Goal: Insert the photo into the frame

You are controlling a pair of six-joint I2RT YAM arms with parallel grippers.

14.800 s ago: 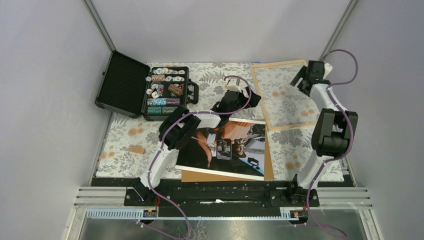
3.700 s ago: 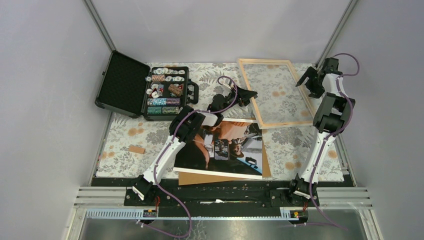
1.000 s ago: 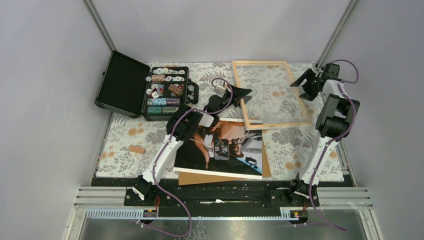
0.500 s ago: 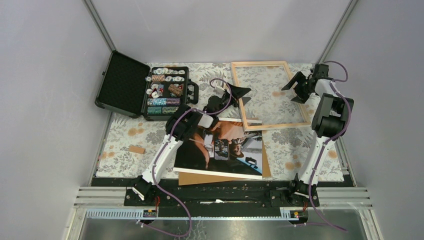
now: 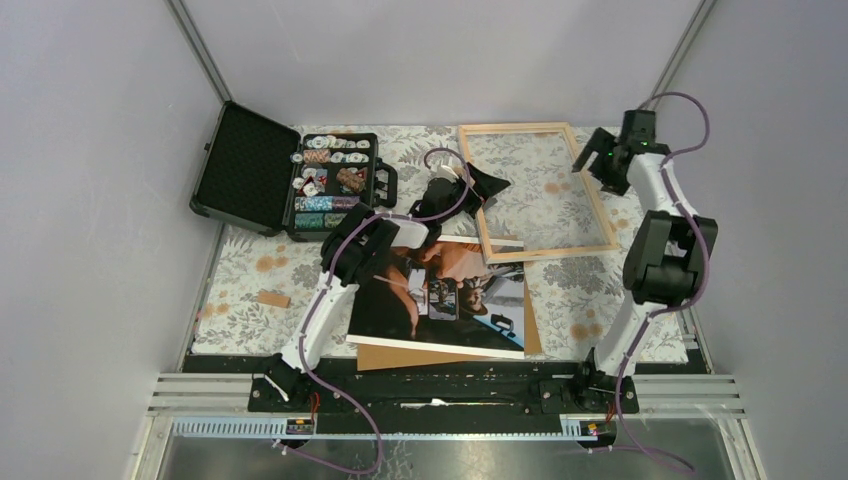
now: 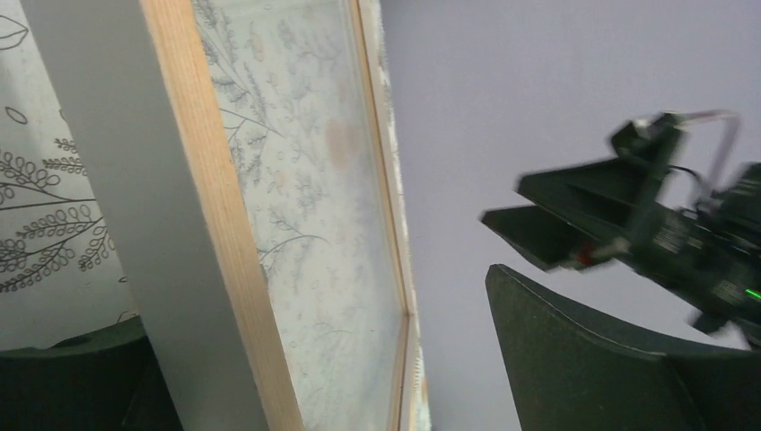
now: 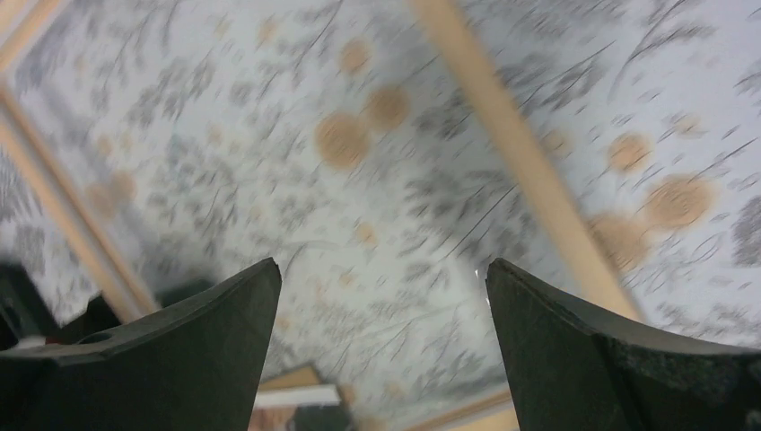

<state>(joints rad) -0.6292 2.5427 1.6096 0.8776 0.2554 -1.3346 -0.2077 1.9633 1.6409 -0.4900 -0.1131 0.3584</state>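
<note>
Photo [image 5: 440, 295] lies face up at the middle of the table's [image 5: 250, 270] near edge, on the board [image 5: 536, 335]. Its far right corner meets the near left corner of the frame [image 5: 535, 190], and I judge the frame sits on top there. The frame lies toward the far right corner, its left side propped up.

My left gripper [image 5: 485, 185] is at the frame's left rail, spread wide. In the wrist view the rail rests on the lower finger, which reaches under it and holds the frame up. My right gripper [image 5: 598, 165] hovers over the right rail, also spread wide but empty.

I expect the photo to be light and floppy, a big thin sheet that sags if lifted from one point. It is slick too, so it may slide on the board instead of lifting. The gloss will mark, so I would pinch only the white border, best along the left edge where it seems to overhang the board. The frame should be stiff and light but its pane is fragile, so I would hold the wood rails only.
</note>
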